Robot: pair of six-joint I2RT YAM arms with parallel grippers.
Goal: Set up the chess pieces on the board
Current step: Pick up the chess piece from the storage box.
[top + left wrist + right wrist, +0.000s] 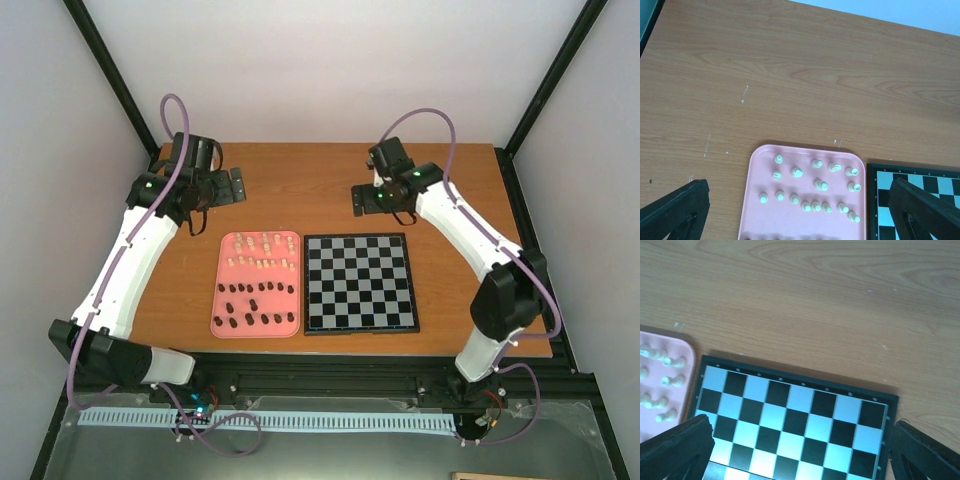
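1. Now both arms arch above the bench [300, 190]: left gripper [238, 187] far-left of the board [360, 283], right gripper [357, 200] past its far edge.
2. Both jaws apart, empty.
3. Chess pieces [796, 172] sit in the pink tray [757, 175] left of the board.

The board [360, 283], black and light grey checks inside a thin black border, lies flat on the surface [300, 190], just right of a pink tray [225, 277]; cream pieces [262, 264] dot the tray's far half; dark brown pieces [253, 303] its near half.
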